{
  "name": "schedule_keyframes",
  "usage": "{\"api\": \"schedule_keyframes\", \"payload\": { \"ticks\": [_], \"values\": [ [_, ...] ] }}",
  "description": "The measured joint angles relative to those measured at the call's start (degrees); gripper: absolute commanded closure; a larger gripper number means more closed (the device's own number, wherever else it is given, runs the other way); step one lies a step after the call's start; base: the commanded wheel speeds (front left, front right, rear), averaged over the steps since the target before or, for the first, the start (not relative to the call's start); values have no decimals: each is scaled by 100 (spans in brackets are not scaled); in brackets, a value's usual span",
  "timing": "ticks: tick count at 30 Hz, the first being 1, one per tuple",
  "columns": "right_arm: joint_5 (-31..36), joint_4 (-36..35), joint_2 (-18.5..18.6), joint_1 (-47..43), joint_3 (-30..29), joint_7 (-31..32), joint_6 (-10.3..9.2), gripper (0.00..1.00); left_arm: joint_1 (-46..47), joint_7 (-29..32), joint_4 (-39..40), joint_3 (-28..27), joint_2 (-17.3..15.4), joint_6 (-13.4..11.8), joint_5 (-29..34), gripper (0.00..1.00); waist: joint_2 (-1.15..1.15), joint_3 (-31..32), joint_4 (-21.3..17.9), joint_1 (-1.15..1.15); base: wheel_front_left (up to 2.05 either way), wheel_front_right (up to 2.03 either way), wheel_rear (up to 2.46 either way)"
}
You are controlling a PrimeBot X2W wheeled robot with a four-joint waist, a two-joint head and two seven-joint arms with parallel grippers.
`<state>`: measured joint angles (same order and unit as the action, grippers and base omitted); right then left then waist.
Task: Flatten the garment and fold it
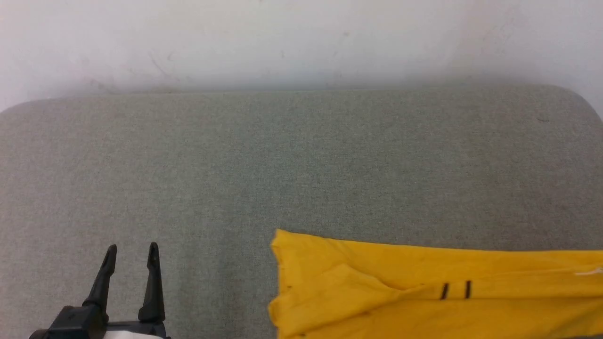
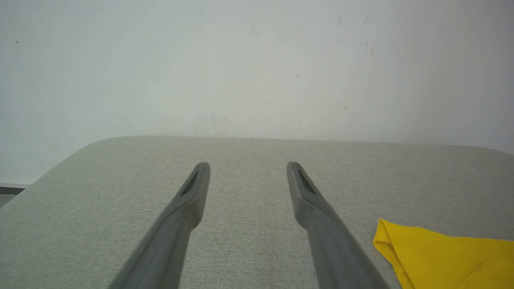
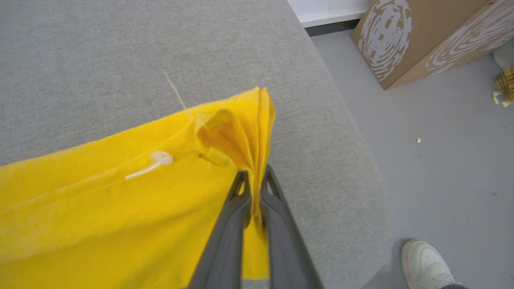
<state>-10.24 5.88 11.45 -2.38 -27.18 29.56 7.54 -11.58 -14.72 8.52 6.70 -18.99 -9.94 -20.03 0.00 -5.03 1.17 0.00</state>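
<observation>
A: So, nearest first: right gripper (image 3: 254, 172)?
B: Clamped tight on a pleated bunch of the yellow T-shirt (image 3: 100, 200), above the padded table (image 3: 120, 48), near its right edge.
A: And the left gripper (image 1: 132, 246)?
B: Spread wide, clasping nothing, over the padded table's near left part, well apart from the cloth.
A: Rest of the yellow T-shirt?
B: Lying creased on the padded table's near right part, with one corner pointing toward the middle. Two short black strokes (image 1: 456, 290) on the upper layer, a small white blob (image 3: 154, 160) close to the pinched bunch.
A: Farther on?
B: Bare grey-green fabric up to the padded table's far edge, then a scuffed white wall (image 1: 301, 42) right behind it.
A: Off the padded table's right side?
B: Grey floor (image 3: 441, 160), a person's white shoe (image 3: 425, 261) close by, a cardboard box (image 3: 421, 36) with white wood-grain print farther off.
</observation>
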Motion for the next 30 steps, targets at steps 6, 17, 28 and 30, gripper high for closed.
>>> {"api": "schedule_keyframes", "payload": {
  "ticks": [6, 17, 28, 30],
  "values": [
    [246, 215, 275, 3, -290, 24, 0, 100, -1, 0, -114, 46, 12, 58, 7, 0, 0, 79, -32, 0, 0, 0, 0],
    [-744, -821, -396, -414, 1194, 434, -2, 100, -10, 0, -224, 109, 93, 82, -3, 0, 0, 185, 49, 0, 0, 0, 0],
    [-1307, -1805, -651, -363, 3482, 890, -2, 100, 27, -1, -290, 129, 215, 183, -7, 0, 0, 119, 263, 0, 0, 0, 0],
    [-1327, -1777, -675, -202, 3925, 925, -2, 100, 54, -1, -310, 123, 226, 192, -13, 0, 0, 89, 311, 0, 0, 0, 0]
  ]
}}
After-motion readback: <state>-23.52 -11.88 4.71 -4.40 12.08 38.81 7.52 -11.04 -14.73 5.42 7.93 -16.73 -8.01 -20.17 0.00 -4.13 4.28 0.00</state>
